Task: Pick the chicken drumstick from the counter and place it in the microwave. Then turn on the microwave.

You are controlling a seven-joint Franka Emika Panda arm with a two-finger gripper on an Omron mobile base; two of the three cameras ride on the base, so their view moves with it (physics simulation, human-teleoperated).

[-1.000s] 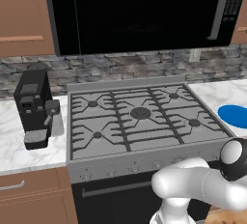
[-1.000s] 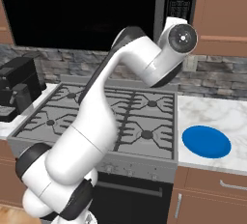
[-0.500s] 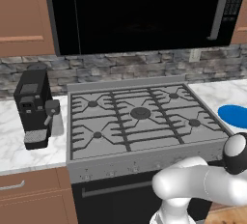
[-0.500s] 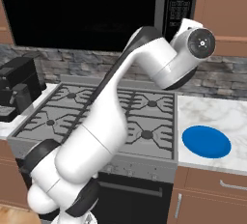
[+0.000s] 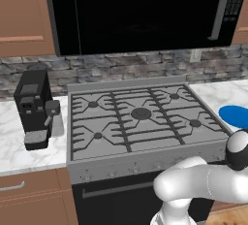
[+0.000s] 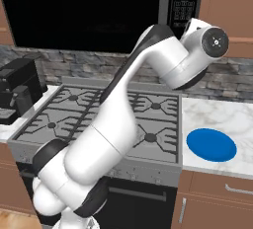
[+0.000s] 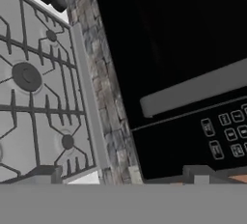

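1. The gripper (image 7: 124, 175) is wide open. Its two fingertips (image 7: 46, 174) stand far apart at the bottom of the hand view. Nothing is between them, and they touch nothing.
2. Right ahead of the gripper is the microwave (image 7: 159, 35). Its door is dark glass and looks shut. The long grey handle (image 7: 193, 90) runs across the right of the hand view. The button panel (image 7: 226, 133) is at the lower right, close to one fingertip.
3. In the right base view the arm (image 6: 123, 119) reaches up to the upper right, in front of the microwave.
4. The chicken drumstick: I cannot tell where it is. The glass is too dark to see whether it lies inside.
5. I think a drumstick is light, a bit soft and a bit slippery. It has a fat end and a thin bone end. The best place to take hold is across the fat part, near the middle, with a gentle squeeze.
6. The buttons are flat and hard. I think one fingertip and a small push would do.
7. Below the microwave is the grey gas stove (image 5: 140, 117). The black coffee machine (image 5: 34, 107) stands at the left of the left base view. The white counter (image 6: 232, 119) is at the right of the right base view, with a blue plate (image 6: 211, 144) on it.
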